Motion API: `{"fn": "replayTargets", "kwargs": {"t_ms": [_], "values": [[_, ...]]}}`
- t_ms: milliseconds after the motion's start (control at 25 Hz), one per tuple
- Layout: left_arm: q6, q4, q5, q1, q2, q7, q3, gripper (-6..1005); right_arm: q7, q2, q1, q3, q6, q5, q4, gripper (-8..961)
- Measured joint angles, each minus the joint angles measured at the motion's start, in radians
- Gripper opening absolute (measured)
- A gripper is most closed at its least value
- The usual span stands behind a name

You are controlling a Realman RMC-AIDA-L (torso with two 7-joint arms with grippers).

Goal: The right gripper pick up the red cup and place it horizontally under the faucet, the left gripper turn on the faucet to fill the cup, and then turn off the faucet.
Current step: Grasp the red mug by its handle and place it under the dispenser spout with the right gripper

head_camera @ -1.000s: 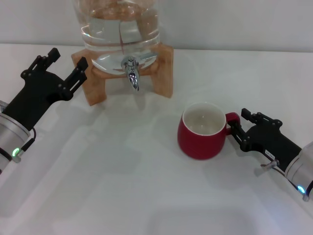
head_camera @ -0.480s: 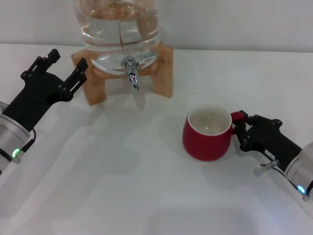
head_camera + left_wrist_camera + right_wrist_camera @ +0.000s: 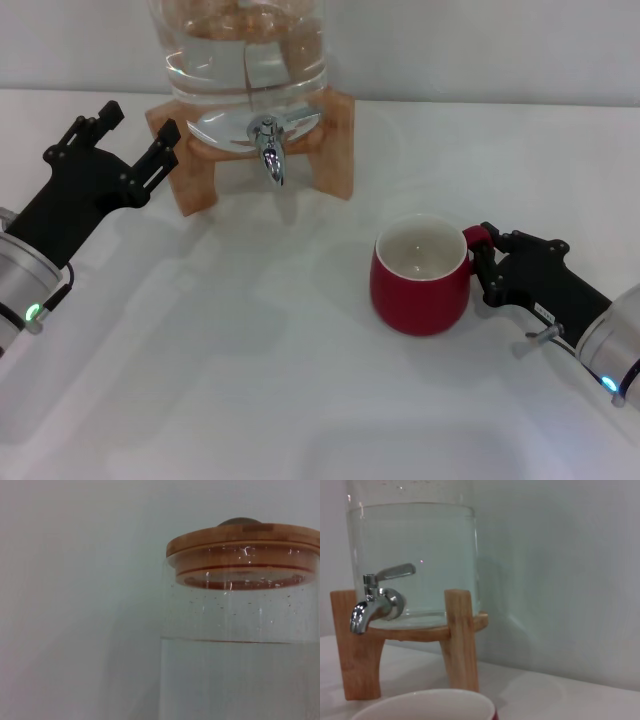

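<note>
We've got the right gripper (image 3: 480,262) clamped on the red cup (image 3: 420,287) handle, left gripper (image 3: 127,138) spread idle, so next it needs carrying under the faucet (image 3: 269,147).

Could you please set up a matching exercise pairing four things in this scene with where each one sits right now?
Things:
1. glossy red ceramic cup
2. shiny chrome faucet
3. black left gripper
4. black right gripper with white label

Places:
A. beside the wooden stand, touching nothing
B. at the cup's red handle
C. on the white table, away from the spout
D. on the clear glass water jar

Pairs: 1-C, 2-D, 3-A, 4-B
</note>
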Motion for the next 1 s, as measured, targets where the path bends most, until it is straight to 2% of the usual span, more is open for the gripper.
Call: {"fn": "replayTargets", "kwargs": {"t_ms": [1000], "values": [[0.008, -0.028, -0.030, 0.002, 0.000, 0.023, -0.002, 756, 0.006, 0.001, 0.087, -0.047, 0.060, 0.000, 0.037, 126]]}}
